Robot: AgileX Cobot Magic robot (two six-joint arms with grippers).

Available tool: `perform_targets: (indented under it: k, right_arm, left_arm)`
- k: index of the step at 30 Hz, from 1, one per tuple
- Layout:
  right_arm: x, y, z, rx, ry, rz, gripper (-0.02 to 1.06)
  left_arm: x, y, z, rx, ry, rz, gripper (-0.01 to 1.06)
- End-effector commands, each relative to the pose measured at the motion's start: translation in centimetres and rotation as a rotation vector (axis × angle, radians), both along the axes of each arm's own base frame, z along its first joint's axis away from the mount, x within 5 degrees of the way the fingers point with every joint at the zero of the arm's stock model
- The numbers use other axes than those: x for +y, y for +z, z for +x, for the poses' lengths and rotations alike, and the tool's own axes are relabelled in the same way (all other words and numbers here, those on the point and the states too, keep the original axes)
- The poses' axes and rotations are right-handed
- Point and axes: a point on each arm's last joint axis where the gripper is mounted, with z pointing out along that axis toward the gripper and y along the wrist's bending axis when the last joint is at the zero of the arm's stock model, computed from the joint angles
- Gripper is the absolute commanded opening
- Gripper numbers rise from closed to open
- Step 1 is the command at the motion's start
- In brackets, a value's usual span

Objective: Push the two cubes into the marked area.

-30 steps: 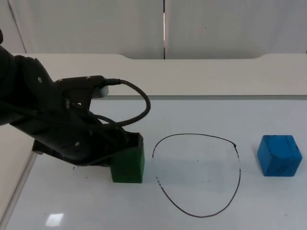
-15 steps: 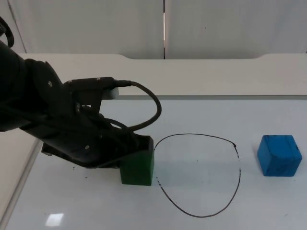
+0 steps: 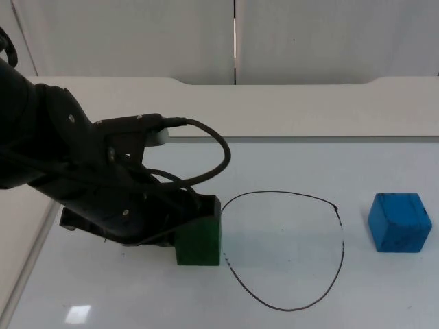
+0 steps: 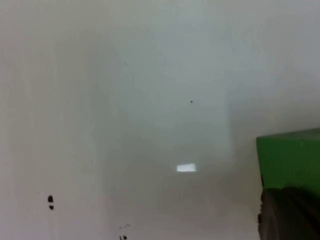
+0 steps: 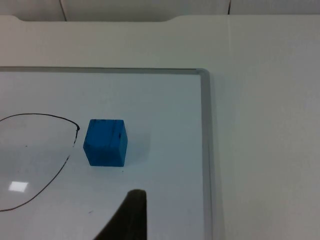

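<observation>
A green cube [image 3: 199, 240] stands on the whiteboard, just left of the black hand-drawn outline of the marked area [image 3: 285, 247]. My left gripper [image 3: 203, 205] presses against the cube's left and upper side, the arm stretching in from the left. In the left wrist view the green cube [image 4: 289, 157] sits right in front of the left gripper [image 4: 289, 216]. A blue cube [image 3: 399, 223] stands alone to the right of the outline. In the right wrist view the blue cube [image 5: 105, 142] lies ahead of my right gripper [image 5: 127, 217], well apart from it; that arm waits.
The whiteboard's metal frame [image 5: 206, 150] runs along its right side, with bare table beyond. The board's left edge [image 3: 33, 257] passes under the left arm. A raised white ledge [image 3: 274, 103] and the grey partition wall close the far side.
The left arm has slid right, pushing the green cube a short way toward the outline; in the last half second it barely moved. The blue cube has stayed put.
</observation>
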Motion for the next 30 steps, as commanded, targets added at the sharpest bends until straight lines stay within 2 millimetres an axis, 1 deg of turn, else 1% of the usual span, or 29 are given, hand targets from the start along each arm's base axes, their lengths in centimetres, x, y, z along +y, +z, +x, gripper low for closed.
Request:
perform_targets:
  k: [1, 7, 10, 13, 21, 25, 29, 30]
  right_arm:
    - [0.0, 0.0, 0.0, -0.009, 0.001, 0.006, 1.05]
    - [0.0, 0.0, 0.0, -0.009, 0.001, 0.006, 1.05]
    - [0.0, 0.0, 0.0, -0.009, 0.001, 0.006, 1.05]
    - [0.0, 0.0, 0.0, -0.009, 0.001, 0.006, 1.05]
    - [0.0, 0.0, 0.0, -0.009, 0.001, 0.006, 1.05]
    - [0.0, 0.0, 0.0, -0.009, 0.001, 0.006, 1.05]
    - [0.0, 0.0, 0.0, -0.009, 0.001, 0.006, 1.05]
    - [0.0, 0.0, 0.0, -0.009, 0.001, 0.006, 1.05]
  left_arm:
    - [-0.2, 0.1, 0.0, 0.013, 0.030, -0.021, 0.00]
    - [-0.4, 0.1, -0.1, 0.006, 0.026, -0.020, 0.00]
    - [-0.6, 0.1, -0.2, 0.006, 0.015, -0.020, 0.00]
    - [-1.3, 0.2, -0.4, -0.029, 0.003, -0.015, 0.00]
    - [-1.6, 0.4, -0.2, -0.044, 0.005, -0.022, 0.00]
    - [-2.1, 0.0, -0.6, -0.030, -0.012, -0.017, 0.00]
    - [-2.8, -1.3, -1.1, 0.013, -0.025, -0.004, 0.00]
    - [-2.8, -1.3, -1.1, 0.013, -0.025, -0.004, 0.00]
